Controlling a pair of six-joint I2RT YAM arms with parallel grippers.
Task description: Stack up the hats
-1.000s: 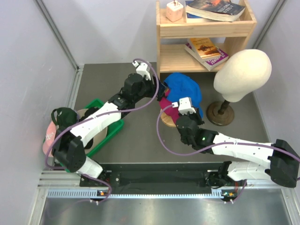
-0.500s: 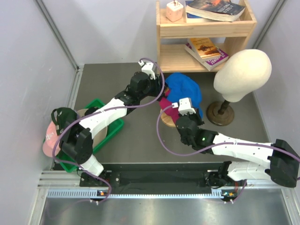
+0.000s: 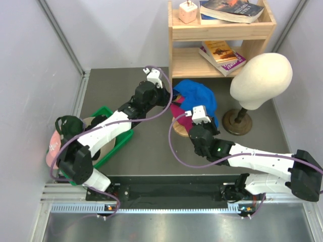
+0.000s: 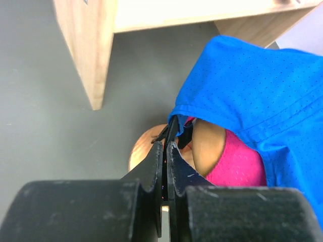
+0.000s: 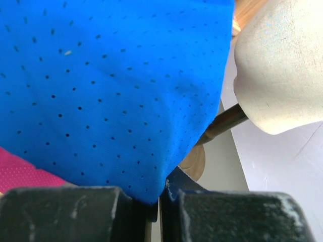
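1. Plainly, the blue cap (image 3: 198, 96) lies draped over the bright pink hat (image 4: 237, 164) on the wooden stand (image 4: 144, 151), mid-desk (image 3: 151, 146). To seat it well, I judge both edges should be drawn down evenly.
2. The right end effector (image 5: 157, 204) is pinched narrow on the cap's blue cloth.
3. The left end effector (image 4: 165, 151) is closed on the cap's hem, probably at a dark strap. The cap's crown hides only part of the pink hat and the stand.

Overhead camera looks down; both wrist cameras closely face the blue cap (image 4: 252, 85).
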